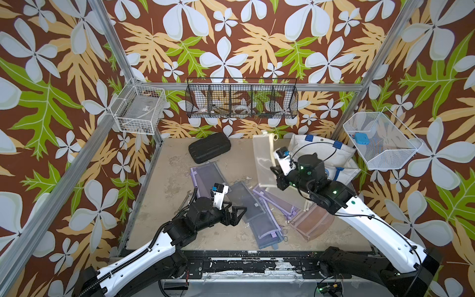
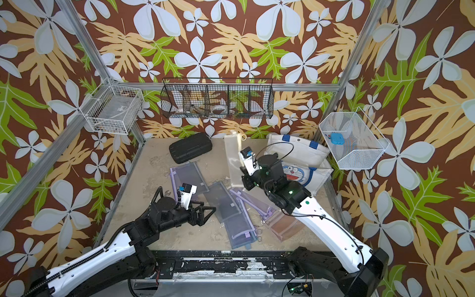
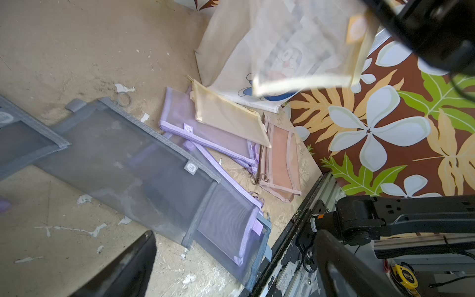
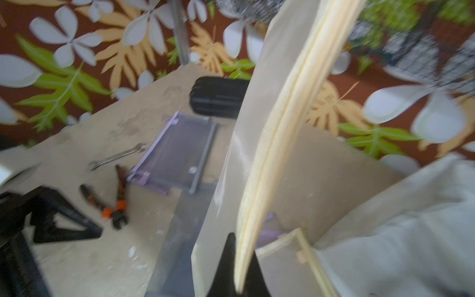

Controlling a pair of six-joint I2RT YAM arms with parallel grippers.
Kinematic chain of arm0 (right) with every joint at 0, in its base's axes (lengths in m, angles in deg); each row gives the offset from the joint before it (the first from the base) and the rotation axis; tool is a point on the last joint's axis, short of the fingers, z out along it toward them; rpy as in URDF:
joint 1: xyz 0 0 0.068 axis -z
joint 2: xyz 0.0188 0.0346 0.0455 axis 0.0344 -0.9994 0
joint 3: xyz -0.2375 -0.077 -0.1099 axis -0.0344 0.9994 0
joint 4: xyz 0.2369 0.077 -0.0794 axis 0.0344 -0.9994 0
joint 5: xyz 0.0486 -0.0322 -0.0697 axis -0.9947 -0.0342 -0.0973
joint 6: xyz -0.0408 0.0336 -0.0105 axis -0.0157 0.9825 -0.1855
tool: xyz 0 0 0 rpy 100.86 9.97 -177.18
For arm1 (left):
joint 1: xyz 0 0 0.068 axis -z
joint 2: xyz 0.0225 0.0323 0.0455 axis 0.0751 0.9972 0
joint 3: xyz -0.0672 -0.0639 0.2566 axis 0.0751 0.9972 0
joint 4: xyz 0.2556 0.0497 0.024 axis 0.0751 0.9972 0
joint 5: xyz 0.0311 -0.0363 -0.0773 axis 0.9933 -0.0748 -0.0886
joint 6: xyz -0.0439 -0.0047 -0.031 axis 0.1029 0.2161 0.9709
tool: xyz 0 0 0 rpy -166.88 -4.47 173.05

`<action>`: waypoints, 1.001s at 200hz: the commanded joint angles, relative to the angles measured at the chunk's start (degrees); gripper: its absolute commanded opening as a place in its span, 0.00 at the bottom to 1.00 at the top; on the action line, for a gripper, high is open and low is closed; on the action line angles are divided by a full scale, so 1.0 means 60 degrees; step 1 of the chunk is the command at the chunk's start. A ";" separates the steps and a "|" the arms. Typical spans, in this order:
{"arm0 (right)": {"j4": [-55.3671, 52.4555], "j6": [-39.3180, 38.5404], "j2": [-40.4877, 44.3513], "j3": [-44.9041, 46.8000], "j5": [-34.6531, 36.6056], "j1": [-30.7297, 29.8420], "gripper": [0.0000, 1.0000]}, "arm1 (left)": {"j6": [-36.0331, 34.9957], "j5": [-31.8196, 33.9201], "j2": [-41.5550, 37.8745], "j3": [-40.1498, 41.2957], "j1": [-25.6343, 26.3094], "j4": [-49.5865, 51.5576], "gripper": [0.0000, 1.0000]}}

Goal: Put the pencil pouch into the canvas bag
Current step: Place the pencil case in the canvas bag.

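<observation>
The pencil pouch (image 1: 263,162) is sheer cream mesh, half see-through, edged in woven cloth tape; the grey pouch (image 3: 123,159) and purple pouch (image 3: 205,136) are the same thin mesh with tape borders. The canvas bag (image 2: 303,151) is matt white woven cloth, soft and creased, while the black case (image 1: 209,151) looks like a hard ribbed shell with a dull finish. The tabletop (image 3: 77,51) is matt tan, rough and scuffed with chipped pale flecks, and the wrench (image 4: 117,156) is bare metal with a faint shine.

Black case (image 1: 209,147); wrench (image 4: 117,156) beside what seem pliers (image 4: 118,205).
</observation>
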 commanded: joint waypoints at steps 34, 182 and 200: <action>-0.1786 -0.4460 -0.1032 -0.3110 0.3455 0.1372 0.00 | -0.0455 -0.0305 0.0369 -0.0242 -0.0008 -0.0346 0.97; -0.0100 -0.7567 -0.2174 -0.1216 0.4054 0.4729 0.00 | 0.0113 -0.2762 0.0111 -0.0045 -0.0009 -0.2175 0.97; -0.0227 -0.7748 -0.2336 -0.1202 0.4211 0.4757 0.00 | 0.0099 -0.2825 0.0020 -0.0117 -0.0009 -0.2136 0.97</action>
